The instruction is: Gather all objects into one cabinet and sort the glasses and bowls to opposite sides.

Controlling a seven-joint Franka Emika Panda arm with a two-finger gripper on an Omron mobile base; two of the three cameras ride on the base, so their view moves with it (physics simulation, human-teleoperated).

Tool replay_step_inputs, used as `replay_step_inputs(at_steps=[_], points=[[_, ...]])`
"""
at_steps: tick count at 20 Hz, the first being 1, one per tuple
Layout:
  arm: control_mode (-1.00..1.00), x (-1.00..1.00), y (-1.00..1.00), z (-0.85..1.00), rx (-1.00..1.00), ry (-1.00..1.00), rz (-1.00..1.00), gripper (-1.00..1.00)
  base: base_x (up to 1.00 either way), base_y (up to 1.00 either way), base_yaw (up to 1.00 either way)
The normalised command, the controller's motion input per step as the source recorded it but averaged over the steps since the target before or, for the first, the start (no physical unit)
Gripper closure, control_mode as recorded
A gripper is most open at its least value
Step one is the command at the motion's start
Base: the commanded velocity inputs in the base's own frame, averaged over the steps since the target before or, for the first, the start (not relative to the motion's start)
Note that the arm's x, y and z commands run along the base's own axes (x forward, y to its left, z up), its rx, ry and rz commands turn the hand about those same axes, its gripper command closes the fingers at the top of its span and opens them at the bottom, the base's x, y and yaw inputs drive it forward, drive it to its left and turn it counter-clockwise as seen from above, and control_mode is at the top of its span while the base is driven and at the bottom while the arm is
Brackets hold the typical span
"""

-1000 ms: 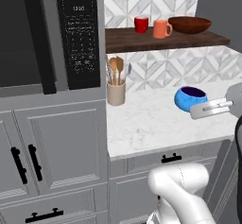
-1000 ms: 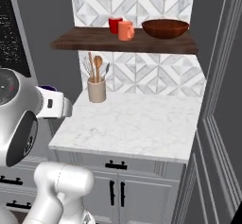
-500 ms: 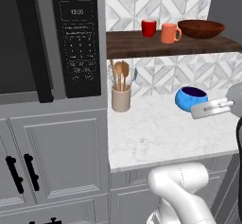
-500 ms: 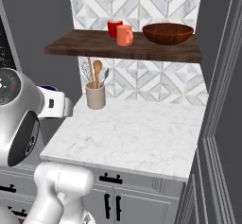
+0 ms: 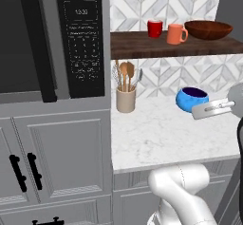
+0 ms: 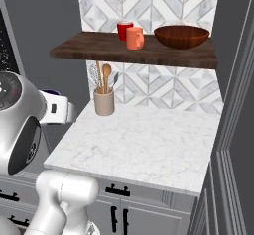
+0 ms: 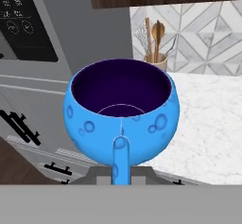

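My gripper (image 7: 120,172) is shut on the handle of the squat blue mug (image 7: 122,109), which stays upright with its dark inside showing. In the left base view the blue mug (image 5: 191,98) hangs above the counter, below the shelf and right of the crock, with the gripper (image 5: 205,111) at its near side. On the dark wooden shelf (image 5: 142,43) stand the red mug (image 5: 154,28), the orange mug (image 5: 176,34) and the wide brown bowl (image 5: 209,29) at the right end. The right base view shows the shelf (image 6: 94,48) with the red mug (image 6: 124,29), orange mug (image 6: 134,37) and bowl (image 6: 181,35).
A beige crock (image 5: 126,98) of utensils stands on the marble counter (image 5: 161,141) against the tiled wall. The black microwave (image 5: 52,39) and grey cabinet doors (image 5: 57,157) are to the left. A tall grey panel (image 6: 238,105) bounds the counter on the right.
The whole scene has shifted in both base views, so the base has driven. The blue mug stays in the shut gripper, in the same pose over the counter.
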Motion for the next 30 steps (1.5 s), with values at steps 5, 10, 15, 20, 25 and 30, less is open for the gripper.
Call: replay_step_inputs(at_steps=[5, 10, 15, 20, 25, 30], points=[[1.00, 0.00, 0.00, 0.00, 0.00, 0.00, 0.00, 1.00, 0.00, 0.00, 0.00], [-1.00, 0.02, 0.00, 0.15, 0.01, -0.03, 0.00, 1.00, 0.00, 0.00, 0.00], [-1.00, 0.10, 0.01, 0.89, 0.02, -0.15, 0.05, 1.00, 0.00, 0.00, 0.00], [-1.00, 0.31, 0.10, 0.95, 0.00, -0.04, 0.03, 1.00, 0.00, 0.00, 0.00], [-1.00, 0.77, 0.00, 0.56, 0.00, 0.00, 0.05, 1.00, 0.00, 0.00, 0.00], [-1.00, 1.00, -0.01, 0.08, 0.00, 0.07, 0.09, 1.00, 0.00, 0.00, 0.00]])
